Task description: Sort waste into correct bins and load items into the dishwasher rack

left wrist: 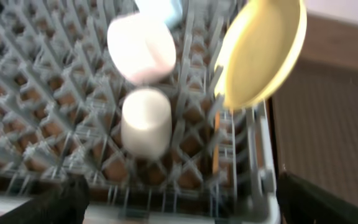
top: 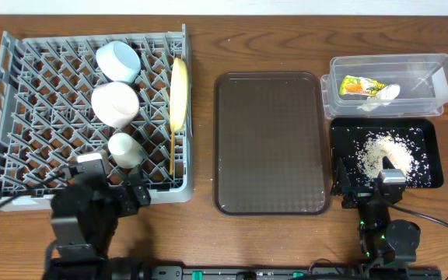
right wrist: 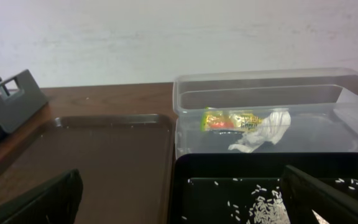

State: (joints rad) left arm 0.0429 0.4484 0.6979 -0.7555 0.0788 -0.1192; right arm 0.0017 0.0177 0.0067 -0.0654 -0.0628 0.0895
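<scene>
On wood counter (top: 201,47), white wall (right wrist: 166,37) behind: rack (top: 29,117) holds plate (top: 179,93), cup (top: 124,149); tub (top: 434,78) wrapper (top: 355,86), tissue (top: 385,93); black tray (top: 434,159) rice (top: 383,152). Left claw (left wrist: 185,208), right claw (right wrist: 179,205) apart.

Left arm (top: 80,225): seated at 7 o'clock in the overhead view, aimed toward 12.
Left gripper (top: 103,183): jaws spread wide, nothing held.
Right arm (top: 391,237): seated at 5 o'clock, aimed toward 12.
Right gripper (top: 383,187): jaws spread wide, nothing held.
</scene>
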